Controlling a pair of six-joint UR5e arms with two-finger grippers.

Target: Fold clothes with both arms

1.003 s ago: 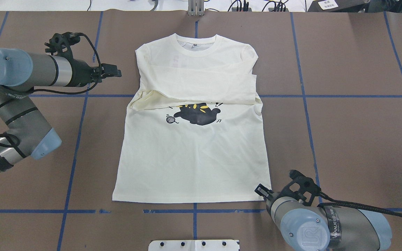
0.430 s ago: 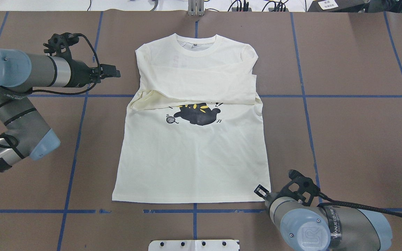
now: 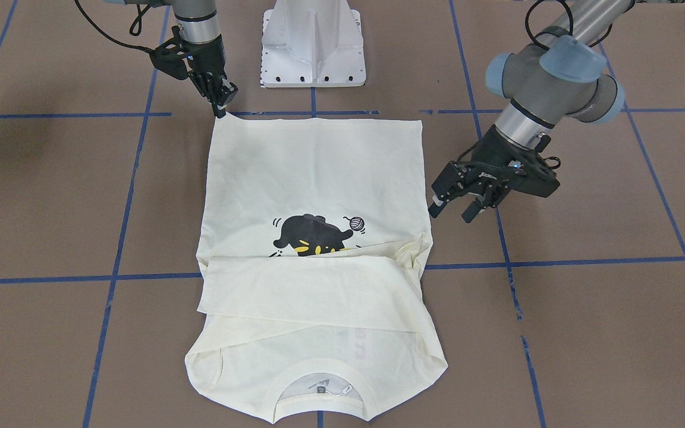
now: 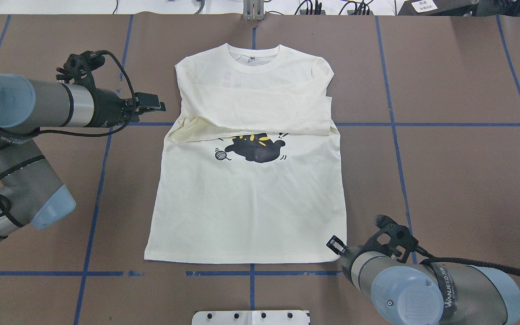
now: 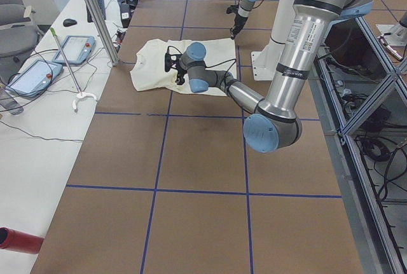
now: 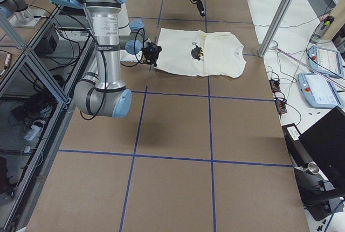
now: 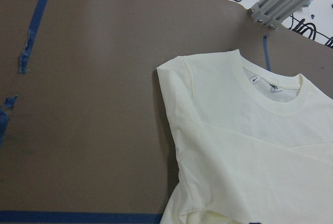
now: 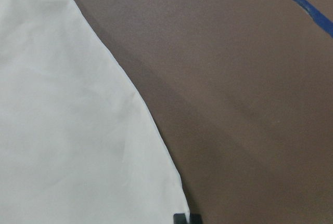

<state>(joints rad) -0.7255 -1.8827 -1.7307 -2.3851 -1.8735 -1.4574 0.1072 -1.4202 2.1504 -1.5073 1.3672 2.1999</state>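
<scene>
- Lying flat on the table (image 4: pixel 458 180), the T-shirt (image 4: pixel 246 207) stretches straight out from the white pedestal base (image 3: pixel 313 44). Its hem (image 4: pixel 246 261) is nearest the base and its collar (image 4: pixel 254 61) is farthest from it.
- Both sleeves (image 4: pixel 260 108) are already folded across the chest, and their lower edge covers the top of the cat print (image 4: pixel 255 148).
- The long axis of the cloth runs directly away from the base, so a hem-to-collar fold looks like the step in hand.
- The right gripper (image 3: pixel 222 102) points down at the hem corner on the base's right side. Its fingertips are at the very edge of the cloth and appear close together, pinching the fabric.
- The left gripper (image 3: pixel 454 209) is released, with its fingers plainly spread. It sits farther out from the base, just off the shirt's left edge near the folded sleeves and clear of the cloth.
- The matching left hem corner (image 4: pixel 146 258) lies back toward the base from that gripper, along the shirt's side seam — the one gap the coming move turns on.
- Only the right arm is placed for a lift, and raising one corner alone would likely drag the hem askew.
</scene>
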